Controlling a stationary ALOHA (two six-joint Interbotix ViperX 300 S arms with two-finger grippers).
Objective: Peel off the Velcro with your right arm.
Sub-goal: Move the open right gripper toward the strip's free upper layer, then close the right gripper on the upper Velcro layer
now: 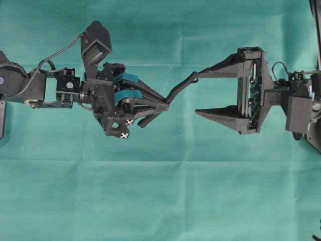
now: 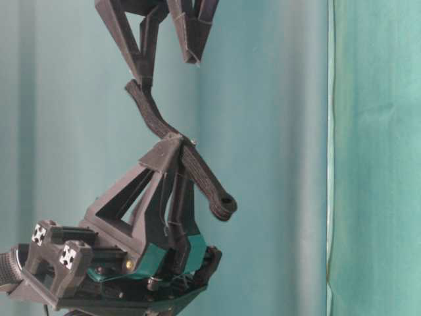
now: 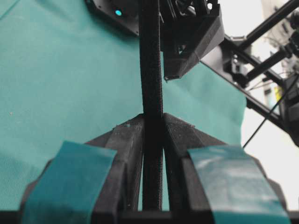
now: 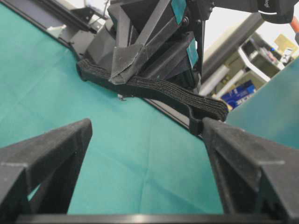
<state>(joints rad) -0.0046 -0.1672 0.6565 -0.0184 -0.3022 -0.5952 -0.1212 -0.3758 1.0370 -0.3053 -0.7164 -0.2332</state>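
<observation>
I see the left gripper [image 1: 163, 105], the one with teal tape [image 3: 70, 179] on its fingers, with its jaws clamped on the Velcro [image 1: 178, 90]. The strip is held up above the green table [image 1: 150, 201], pinched at its middle, so that one end sticks out past the fingertips and the other hangs down beside the fingers.

From the table-level view, one end of the Velcro [image 2: 158, 122] rises to meet a finger of the right gripper [image 2: 164, 52], and the other end, with its small rounded knob [image 2: 223, 207], hangs off to the side, free.

My right gripper [image 1: 198, 95] has its jaws wide apart. Overhead, the tip of its upper finger [image 1: 220, 68] touches the end of the strip; the lower finger [image 1: 215, 116] is well clear of it. From the right wrist camera the strip [image 4: 154, 88] ends just at the tip of the finger on the right [image 4: 247, 158], and I cannot tell whether it merely touches or sticks there.
</observation>
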